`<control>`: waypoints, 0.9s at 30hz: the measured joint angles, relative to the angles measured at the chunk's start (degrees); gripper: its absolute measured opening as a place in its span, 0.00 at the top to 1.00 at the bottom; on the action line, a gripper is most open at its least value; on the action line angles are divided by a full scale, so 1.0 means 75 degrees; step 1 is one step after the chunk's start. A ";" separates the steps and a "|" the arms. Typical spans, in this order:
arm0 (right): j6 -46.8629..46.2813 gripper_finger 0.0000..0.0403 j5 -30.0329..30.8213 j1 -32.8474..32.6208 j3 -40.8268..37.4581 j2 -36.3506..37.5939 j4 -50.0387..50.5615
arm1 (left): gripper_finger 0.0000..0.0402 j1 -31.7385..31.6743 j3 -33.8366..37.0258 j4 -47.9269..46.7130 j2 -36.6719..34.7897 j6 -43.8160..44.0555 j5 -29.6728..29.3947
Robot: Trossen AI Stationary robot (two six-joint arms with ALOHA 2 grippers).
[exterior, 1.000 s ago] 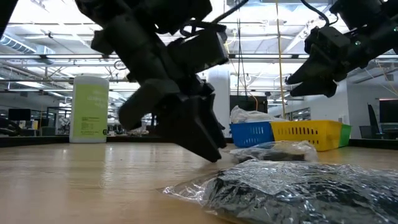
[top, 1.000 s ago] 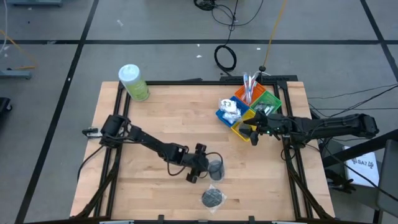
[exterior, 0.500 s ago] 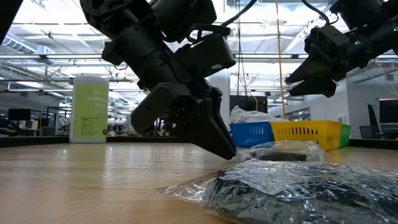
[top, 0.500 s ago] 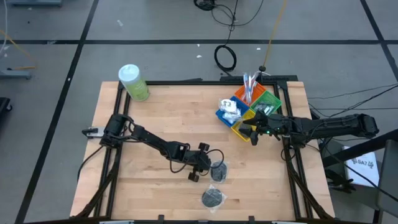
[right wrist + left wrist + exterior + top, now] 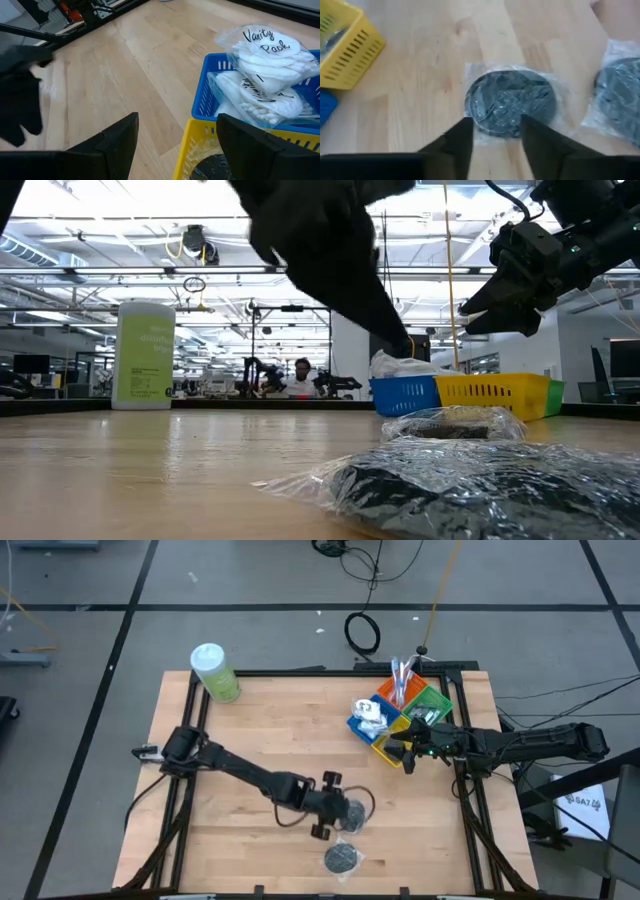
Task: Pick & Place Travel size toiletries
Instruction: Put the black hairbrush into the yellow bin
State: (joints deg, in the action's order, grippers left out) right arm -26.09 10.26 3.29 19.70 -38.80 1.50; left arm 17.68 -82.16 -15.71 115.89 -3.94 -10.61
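A black round disc in clear wrap (image 5: 512,102) lies flat on the wooden table (image 5: 250,730), right of centre near the front. My left gripper (image 5: 495,125) hangs above its near edge, raised and open, and touches nothing; the low view shows it (image 5: 395,340) high over the wrapped disc (image 5: 450,423). A second wrapped disc (image 5: 343,858) lies nearer the front edge. My right gripper (image 5: 175,150) waits open above the table beside the baskets at the right. The blue basket (image 5: 215,100) holds bags of white cotton (image 5: 265,45).
A cluster of blue, yellow, orange and green baskets (image 5: 400,710) stands at the far right, with toothbrushes (image 5: 400,670) upright in it. A big green bottle with a white cap (image 5: 215,672) stands at the far left corner. Bare wood lies between them.
My left gripper has risen from just above the table beside the wrapped disc to well above it, shifting slightly toward the table's right edge. The disc has stayed on the table.
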 joint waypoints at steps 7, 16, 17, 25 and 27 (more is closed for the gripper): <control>-0.0009 0.37 0.0015 0.0012 0.0000 -0.0001 -0.0067 | 0.36 0.0434 -0.1007 -0.0586 0.0369 0.0367 -0.0073; -0.0058 0.37 0.0018 0.0012 0.0000 -0.0001 -0.0058 | 0.31 0.0656 -0.1379 0.0580 0.1209 0.1332 -0.0161; -0.0092 0.37 0.0019 0.0012 0.0000 -0.0001 -0.0056 | 0.31 0.0677 -0.1382 0.0780 0.1326 0.1310 -0.0223; -0.0230 0.37 0.0015 0.0000 0.0000 0.0000 -0.0055 | 0.39 0.0703 -0.1376 0.0943 0.1799 0.1584 -0.0603; -0.0227 0.37 0.0017 0.0003 0.0000 0.0002 -0.0058 | 0.40 0.0679 -0.1376 0.0871 0.1799 0.1599 -0.0640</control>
State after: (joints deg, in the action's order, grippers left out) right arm -27.79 10.39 3.31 19.70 -38.79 1.06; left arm 22.78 -92.49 -9.18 129.38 8.05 -15.41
